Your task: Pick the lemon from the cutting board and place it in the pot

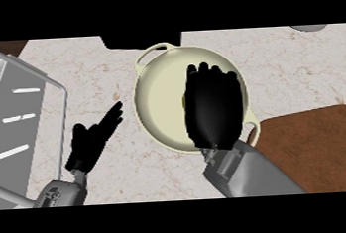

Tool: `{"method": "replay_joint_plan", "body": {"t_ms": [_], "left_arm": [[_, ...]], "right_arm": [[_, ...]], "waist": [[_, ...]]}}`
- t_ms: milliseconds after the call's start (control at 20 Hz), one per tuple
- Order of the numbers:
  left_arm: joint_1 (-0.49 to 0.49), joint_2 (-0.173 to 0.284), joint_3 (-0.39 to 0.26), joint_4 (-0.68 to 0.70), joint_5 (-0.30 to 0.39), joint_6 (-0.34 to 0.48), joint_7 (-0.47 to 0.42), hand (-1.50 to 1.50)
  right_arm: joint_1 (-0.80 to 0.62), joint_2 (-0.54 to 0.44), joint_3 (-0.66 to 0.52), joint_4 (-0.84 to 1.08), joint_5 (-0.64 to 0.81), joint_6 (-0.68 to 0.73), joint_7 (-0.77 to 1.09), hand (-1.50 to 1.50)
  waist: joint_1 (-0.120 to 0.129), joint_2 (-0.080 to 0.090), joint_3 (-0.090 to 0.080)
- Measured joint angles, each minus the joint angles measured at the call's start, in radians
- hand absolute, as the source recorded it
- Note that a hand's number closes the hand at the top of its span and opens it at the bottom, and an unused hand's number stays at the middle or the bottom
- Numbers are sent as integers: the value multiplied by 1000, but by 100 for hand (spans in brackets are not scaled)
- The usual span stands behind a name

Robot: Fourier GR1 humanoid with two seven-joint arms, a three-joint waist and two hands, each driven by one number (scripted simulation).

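The right robot hand [213,106] hangs over the cream pot [160,97], palm down; whether it grips the lemon cannot be told, and only a sliver of it shows at the hand's left edge. The brown cutting board [316,136] lies just right of the pot. The left robot hand [95,137] rests released on bare counter [290,67] beside the metal rack [19,121].

A pale marbled counter [291,72] is carrying a cream pot [160,89] at its middle, a brown cutting board [316,131] lying at the right and a grey metal rack [15,122] sitting at the left.
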Motion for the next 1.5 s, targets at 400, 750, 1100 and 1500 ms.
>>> {"method": "replay_joint_plan", "body": {"t_ms": [400, 750, 1100, 1500], "left_arm": [[-10, -12, -11, 6, -12, 2, -1, 0], [-29, -13, -7, 15, -11, -4, 4, 0], [-45, -17, -6, 31, -9, -17, 1, 0], [-45, -24, -4, 38, -12, -14, -3, 0]], "right_arm": [[-211, 0, -51, 375, -31, 115, 1, 150], [-256, -3, -172, 609, -170, 142, 64, -150], [-367, 2, -166, 727, -304, -8, 89, -150], [-447, 6, -173, 655, -273, -436, 66, -150]], "waist": [[11, 4, 1], [20, 6, 2], [39, 11, 4], [32, 8, 6]]}}
